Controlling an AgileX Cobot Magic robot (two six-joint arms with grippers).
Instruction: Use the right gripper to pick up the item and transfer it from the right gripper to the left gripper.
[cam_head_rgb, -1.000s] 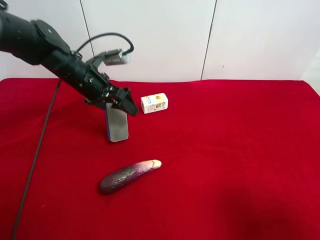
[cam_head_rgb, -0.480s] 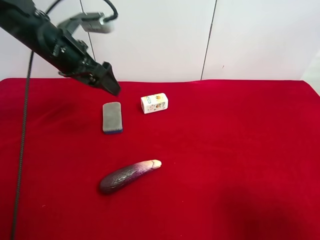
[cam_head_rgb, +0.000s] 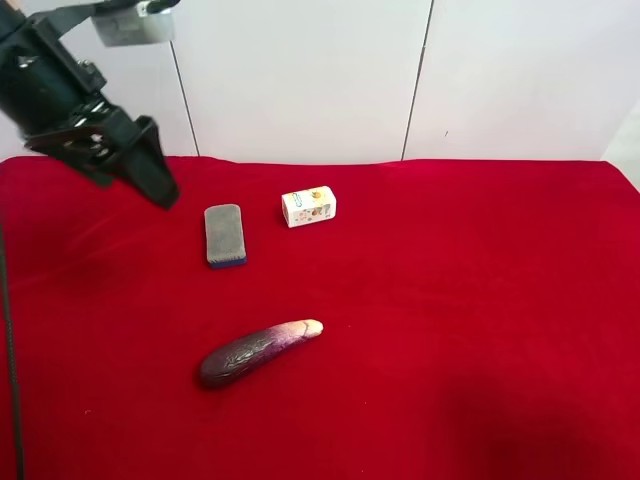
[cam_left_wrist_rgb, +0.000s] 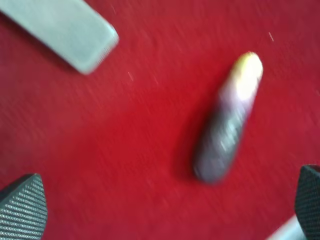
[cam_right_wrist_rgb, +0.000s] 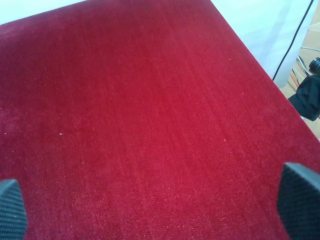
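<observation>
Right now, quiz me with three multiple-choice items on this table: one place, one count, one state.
1. Where does the grey block lie?
A. On the red cloth, beside the white box
B. On top of the eggplant
C. In a claw

2. How many loose objects rest on the cloth?
A. One
B. Three
C. Five

3. How is the left claw?
A. Shut on the block
B. Shut on the eggplant
C. Open, empty

Key: 1 A, it lies flat by the box. 2 B, block, box and eggplant. 3 C, its pads stand wide apart over bare cloth.

Left wrist view is blurred; the item (cam_left_wrist_rgb: 67, 31) is cut off, perhaps half showing.
</observation>
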